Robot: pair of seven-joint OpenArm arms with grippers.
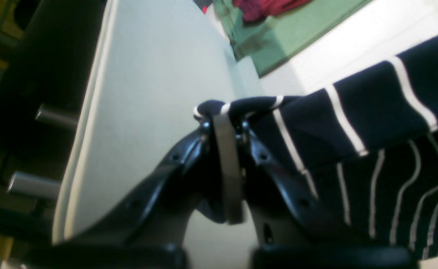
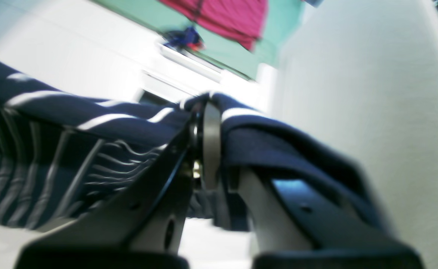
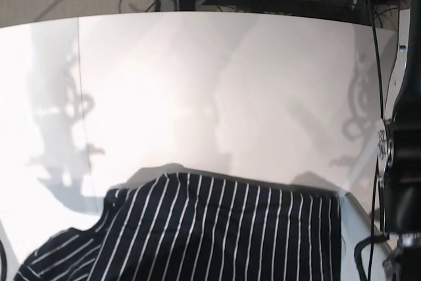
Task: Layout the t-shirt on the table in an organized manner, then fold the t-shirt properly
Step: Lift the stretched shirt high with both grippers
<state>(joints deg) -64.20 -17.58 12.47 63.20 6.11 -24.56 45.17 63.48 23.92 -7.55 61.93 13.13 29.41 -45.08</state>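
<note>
Item: your dark navy white-striped soft t-shirt (image 3: 217, 235), at the near edge of the smooth white table (image 3: 197, 90).
Both of your grippers, left (image 1: 224, 119) and right (image 2: 204, 108), are clamped on shirt edges, lifting them.

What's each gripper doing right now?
Left gripper: closed on the t-shirt edge.
Right gripper: closed on the t-shirt's edge too.

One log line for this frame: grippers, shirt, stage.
left gripper: shut on t-shirt edge | right gripper: shut on t-shirt edge | t-shirt: lifted between both, over table | stage: laying out, unfolded
</note>
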